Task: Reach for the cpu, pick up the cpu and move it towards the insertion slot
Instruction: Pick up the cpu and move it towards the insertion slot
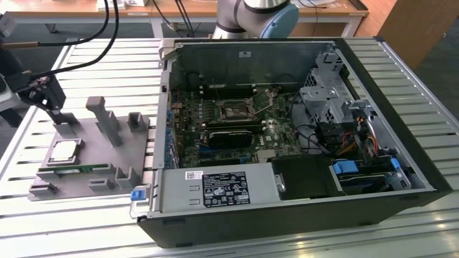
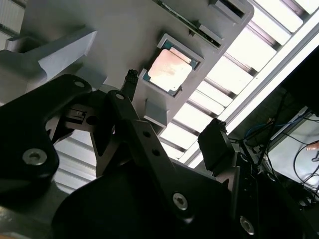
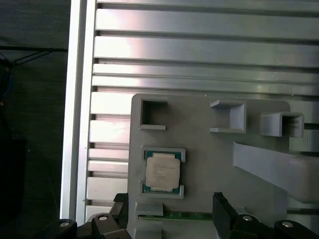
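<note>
Black and spread wide, my fingers [image 3: 170,201] sit closest in both wrist views, with nothing between them. The gap lines up roughly with the cpu [image 3: 162,172]. It lies flat in a square recess of the grey tray [image 3: 209,164], silvery top up, and I hang above it without touching.

I judge it to be light, stiff and thin, with a slick metal top that offers no purchase. Its underside is likely delicate, so it wants a gentle, level pinch on two opposite edges. Raised lips of the recess hug its corners, and I would close on the bare stretches of edge between them.

A green memory stick [image 3: 189,216] lies in a groove just beside the recess, close enough for a fingertip to catch. In the exterior view, tall grey posts [image 1: 107,121] rise from the tray near the chip. The insertion slot [image 1: 235,110] sits well apart, down on the green board inside the open computer case [image 1: 401,107]. The case's side wall [image 1: 169,97] stands between tray and socket on the slatted tabletop [image 1: 107,59].
</note>
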`<state>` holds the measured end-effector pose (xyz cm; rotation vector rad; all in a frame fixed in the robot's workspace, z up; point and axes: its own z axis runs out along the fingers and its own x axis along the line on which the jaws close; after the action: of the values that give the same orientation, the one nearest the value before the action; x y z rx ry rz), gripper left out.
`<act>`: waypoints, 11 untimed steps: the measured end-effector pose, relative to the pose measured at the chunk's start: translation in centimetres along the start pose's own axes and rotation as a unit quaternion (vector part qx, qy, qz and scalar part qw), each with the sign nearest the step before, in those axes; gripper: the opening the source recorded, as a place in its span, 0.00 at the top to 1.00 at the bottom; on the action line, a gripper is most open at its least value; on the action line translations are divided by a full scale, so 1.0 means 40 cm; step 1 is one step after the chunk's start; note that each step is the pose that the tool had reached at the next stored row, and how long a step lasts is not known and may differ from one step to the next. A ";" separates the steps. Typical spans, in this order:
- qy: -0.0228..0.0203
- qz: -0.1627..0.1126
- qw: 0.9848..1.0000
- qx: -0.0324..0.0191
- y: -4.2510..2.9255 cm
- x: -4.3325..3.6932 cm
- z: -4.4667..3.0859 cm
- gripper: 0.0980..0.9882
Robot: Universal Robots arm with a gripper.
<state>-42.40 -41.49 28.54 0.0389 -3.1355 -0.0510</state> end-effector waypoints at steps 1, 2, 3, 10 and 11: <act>0.000 0.000 1.000 0.000 0.000 0.000 0.005 0.25; 0.000 -0.001 1.000 0.000 0.000 0.001 0.009 0.25; 0.000 -0.001 1.000 0.000 -0.001 0.001 0.014 0.25; 0.000 -0.002 1.000 0.000 -0.003 0.006 0.045 0.25; 0.000 -0.003 1.000 0.000 -0.003 0.007 0.050 0.25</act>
<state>-42.69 -41.56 26.54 0.0469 -3.1355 -0.0514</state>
